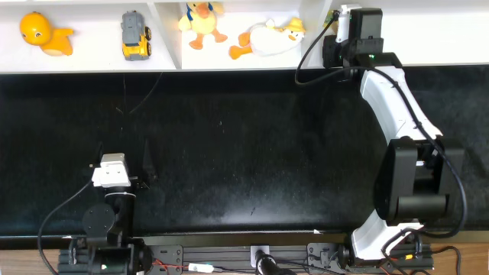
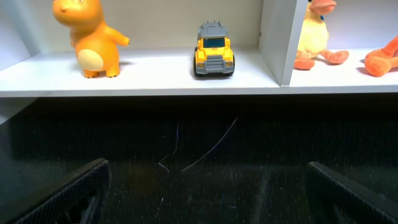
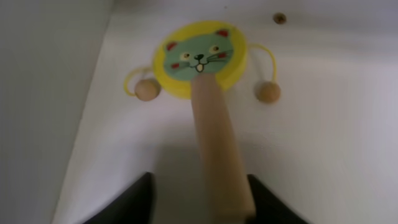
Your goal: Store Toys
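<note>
Leftmost, the left gripper [image 2: 205, 174] hangs over the black table [image 1: 244, 153], fingers wide apart, holding nothing. Up on the white shelf [image 1: 229, 65]: orange figure [image 1: 44, 33], exact animal hard to make out; yellow toy truck [image 1: 135, 36] in the same bay. Next bay: yellow plush duck [image 1: 202, 23] upright, white plush duck [image 1: 269, 38] on its side. Far right bay: cat-face rattle drum [image 3: 199, 56] flat on the floor, wooden handle [image 3: 217, 143] cut off at its near end. The right gripper [image 3: 200, 183] straddles the handle, part open, with a gap on one side.
</note>
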`<control>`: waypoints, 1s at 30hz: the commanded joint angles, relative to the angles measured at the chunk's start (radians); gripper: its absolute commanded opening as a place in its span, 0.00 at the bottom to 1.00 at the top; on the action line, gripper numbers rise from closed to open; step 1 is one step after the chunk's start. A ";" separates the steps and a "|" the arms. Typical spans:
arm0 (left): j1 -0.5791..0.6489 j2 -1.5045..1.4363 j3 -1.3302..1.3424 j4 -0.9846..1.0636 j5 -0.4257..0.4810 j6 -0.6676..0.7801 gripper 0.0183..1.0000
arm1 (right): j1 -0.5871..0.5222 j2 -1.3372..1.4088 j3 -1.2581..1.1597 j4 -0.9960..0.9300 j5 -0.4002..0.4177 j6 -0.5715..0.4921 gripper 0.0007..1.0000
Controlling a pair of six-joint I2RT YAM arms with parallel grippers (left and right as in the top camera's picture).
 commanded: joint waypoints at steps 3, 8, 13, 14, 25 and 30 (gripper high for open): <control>-0.002 -0.010 -0.002 -0.002 0.006 -0.007 1.00 | -0.018 -0.086 0.021 -0.127 -0.006 0.039 0.90; -0.002 -0.010 -0.002 -0.002 0.006 -0.007 1.00 | -0.132 -0.307 -0.156 -0.202 0.017 0.034 1.00; -0.002 -0.010 -0.002 -0.002 0.006 -0.007 1.00 | -0.258 -0.604 -0.445 -0.256 0.032 0.034 1.00; -0.002 -0.010 -0.002 -0.002 0.006 -0.007 1.00 | -0.261 -0.653 -0.483 -0.275 0.041 0.034 0.99; -0.002 -0.010 -0.002 -0.002 0.006 -0.007 1.00 | -0.262 -0.821 -0.624 -0.469 0.053 0.035 1.00; -0.002 -0.010 -0.002 -0.002 0.006 -0.007 1.00 | -0.262 -0.821 -0.624 -0.475 -0.020 0.023 1.00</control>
